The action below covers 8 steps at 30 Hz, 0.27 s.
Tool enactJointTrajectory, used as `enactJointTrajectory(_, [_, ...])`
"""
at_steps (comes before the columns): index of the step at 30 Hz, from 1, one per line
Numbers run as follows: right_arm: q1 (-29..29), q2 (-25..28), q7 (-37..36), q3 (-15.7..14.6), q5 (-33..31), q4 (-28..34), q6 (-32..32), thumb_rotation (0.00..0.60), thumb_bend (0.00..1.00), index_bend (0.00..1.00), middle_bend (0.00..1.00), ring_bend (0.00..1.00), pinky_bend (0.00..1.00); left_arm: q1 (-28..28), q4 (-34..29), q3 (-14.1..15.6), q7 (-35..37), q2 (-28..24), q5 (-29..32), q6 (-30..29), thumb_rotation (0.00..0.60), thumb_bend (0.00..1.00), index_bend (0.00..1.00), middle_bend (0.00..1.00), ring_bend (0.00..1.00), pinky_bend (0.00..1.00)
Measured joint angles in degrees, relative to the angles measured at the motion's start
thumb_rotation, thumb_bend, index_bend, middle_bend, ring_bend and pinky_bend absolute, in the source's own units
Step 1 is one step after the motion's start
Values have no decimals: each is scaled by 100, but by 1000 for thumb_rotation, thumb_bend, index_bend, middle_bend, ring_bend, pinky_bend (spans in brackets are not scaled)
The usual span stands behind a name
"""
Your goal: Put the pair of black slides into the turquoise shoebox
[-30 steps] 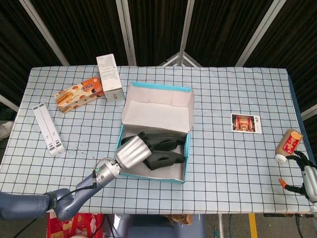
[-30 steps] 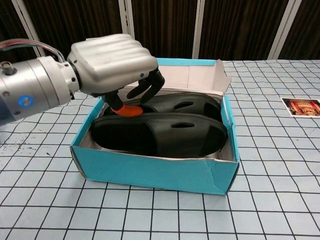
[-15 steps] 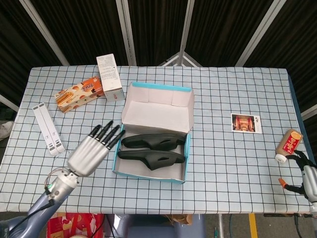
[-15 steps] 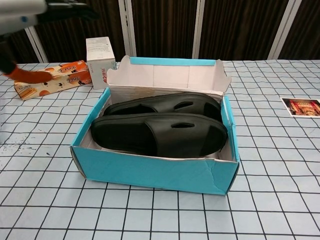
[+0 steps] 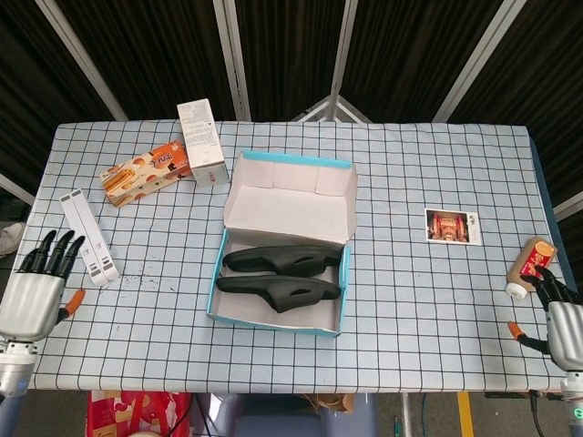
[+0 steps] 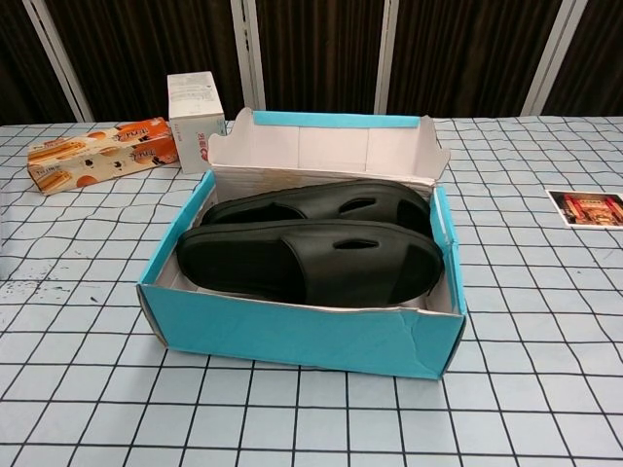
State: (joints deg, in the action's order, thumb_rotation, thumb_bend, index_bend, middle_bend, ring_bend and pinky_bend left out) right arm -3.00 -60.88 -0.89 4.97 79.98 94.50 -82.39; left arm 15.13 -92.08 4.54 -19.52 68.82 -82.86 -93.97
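Lab: checkered table (image 5: 410, 300), black curtains (image 5: 164, 55), metal struts (image 5: 232, 55).

The head view looks steeply down from high above the table (image 5: 428, 300), taking in its whole checked top from near edge to far edge, with dark curtains beyond. The chest view sits low at the near side, looking down at a slant across the table and close to the turquoise shoebox (image 6: 302, 336), which fills about a third of its picture. Both views share the shoebox (image 5: 273, 319), the orange carton (image 5: 144, 171) (image 6: 97, 153), the white box (image 5: 202, 141) (image 6: 196, 120) and the picture card (image 5: 453, 226) (image 6: 587, 207).
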Motion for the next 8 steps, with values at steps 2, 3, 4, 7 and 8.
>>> enactJointTrajectory(2, [-11, -16, -88, -36, 135, -57, -20, 600, 234, 240, 150, 226, 271, -144, 381, -66, 373, 86, 142, 30, 600, 381, 22, 70, 15, 220])
enactJointTrajectory(3, [-18, -19, -142, -51, 191, -78, -20, 600, 234, 240, 150, 226, 271, -193, 487, -106, 475, 114, 188, 42, 600, 381, 23, 72, 16, 220])
enactJointTrajectory(4, [-26, -20, -204, -68, 241, -96, -17, 600, 233, 240, 150, 226, 271, -230, 550, -145, 561, 136, 222, 52, 600, 381, 24, 75, 16, 220])
enactJointTrajectory(7, [-53, -18, -370, -113, 410, -152, -16, 600, 233, 240, 150, 226, 271, -307, 625, -240, 815, 184, 231, 80, 600, 381, 29, 79, 16, 220])
enactJointTrajectory(8, [-58, -27, -382, -117, 439, -179, -38, 600, 233, 240, 150, 226, 271, -335, 676, -275, 863, 207, 213, 78, 600, 381, 29, 78, 16, 220])
